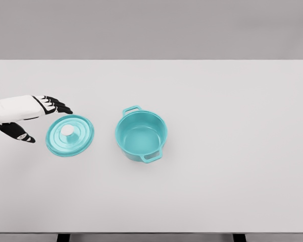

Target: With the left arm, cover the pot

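Spanning white table (217, 191), grey wall behind, uncovered pot (141, 136)

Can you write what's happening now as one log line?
left hand open beside round teal lid with white knob | lid flat on white table | teal two-handled pot uncovered | right arm unseen

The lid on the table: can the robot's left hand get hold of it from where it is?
Probably yes. The left hand is open right beside the lid, fingers above its far-left edge and thumb at its near-left. Nothing lies between them, and the white knob is uncovered. The pot sits apart, to the right.
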Action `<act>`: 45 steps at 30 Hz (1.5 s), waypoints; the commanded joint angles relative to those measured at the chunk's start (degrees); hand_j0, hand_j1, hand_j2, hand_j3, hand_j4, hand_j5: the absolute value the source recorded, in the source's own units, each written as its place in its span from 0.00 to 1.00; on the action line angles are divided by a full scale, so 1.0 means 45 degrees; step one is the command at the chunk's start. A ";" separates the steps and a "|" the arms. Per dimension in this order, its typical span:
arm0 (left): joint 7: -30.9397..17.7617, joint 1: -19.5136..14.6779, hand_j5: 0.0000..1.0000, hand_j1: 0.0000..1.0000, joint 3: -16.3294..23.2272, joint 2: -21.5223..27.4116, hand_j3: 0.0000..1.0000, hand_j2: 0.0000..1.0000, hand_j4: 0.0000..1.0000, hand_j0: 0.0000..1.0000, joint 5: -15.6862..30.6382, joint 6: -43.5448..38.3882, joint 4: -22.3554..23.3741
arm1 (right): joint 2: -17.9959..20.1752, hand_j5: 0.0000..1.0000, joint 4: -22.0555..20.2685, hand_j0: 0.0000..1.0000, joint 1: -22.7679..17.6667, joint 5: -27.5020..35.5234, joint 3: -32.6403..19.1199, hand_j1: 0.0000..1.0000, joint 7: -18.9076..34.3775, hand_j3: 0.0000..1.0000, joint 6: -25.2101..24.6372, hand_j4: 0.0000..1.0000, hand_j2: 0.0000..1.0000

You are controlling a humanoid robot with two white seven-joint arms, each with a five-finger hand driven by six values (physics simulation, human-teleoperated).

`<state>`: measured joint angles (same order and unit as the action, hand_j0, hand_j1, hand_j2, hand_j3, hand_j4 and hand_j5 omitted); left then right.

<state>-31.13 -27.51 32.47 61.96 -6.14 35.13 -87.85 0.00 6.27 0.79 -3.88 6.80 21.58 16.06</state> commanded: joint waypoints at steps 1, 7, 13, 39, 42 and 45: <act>0.0004 0.0000 1.00 1.00 -0.0008 0.0020 1.00 1.00 1.00 1.00 0.0095 -0.0030 -0.0009 | 0.0001 1.00 0.0051 1.00 -0.0019 0.0004 0.0012 1.00 0.0008 1.00 0.0006 1.00 1.00; 0.0004 -0.0351 1.00 1.00 0.0070 -0.0312 1.00 1.00 1.00 1.00 0.0134 -0.0030 0.0206 | 0.0001 1.00 0.0051 1.00 -0.0117 0.0004 -0.0028 1.00 0.0008 1.00 0.0006 1.00 1.00; -0.0016 -0.0645 1.00 1.00 0.0187 -0.1816 1.00 1.00 1.00 1.00 -0.0470 -0.0030 0.1827 | 0.0001 1.00 0.0051 1.00 -0.0117 0.0004 -0.0028 1.00 0.0008 1.00 0.0006 1.00 1.00; -0.0055 -0.1680 0.84 0.84 0.1672 -0.2714 0.84 0.84 0.84 0.84 -0.1330 -0.0030 0.3038 | 0.0001 1.00 0.0051 1.00 -0.0137 0.0023 -0.0028 1.00 0.0008 1.00 0.0006 1.00 1.00; -0.0055 -0.1641 0.84 0.84 0.1672 -0.2714 0.84 0.84 0.84 0.84 -0.1330 -0.0030 0.2784 | 0.0001 1.00 0.0051 1.00 -0.0117 0.0023 -0.0028 1.00 0.0008 1.00 0.0006 1.00 1.00; -0.0016 -0.1582 0.84 0.84 0.1672 -0.2616 0.84 0.84 0.84 0.84 -0.1291 -0.0030 0.2550 | 0.0001 1.00 0.0051 1.00 -0.0117 0.0004 -0.0028 1.00 0.0008 1.00 0.0006 1.00 1.00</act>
<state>-31.32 -34.54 40.04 49.96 -12.41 35.13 -75.74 0.00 6.49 0.18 -3.79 6.69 21.60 16.06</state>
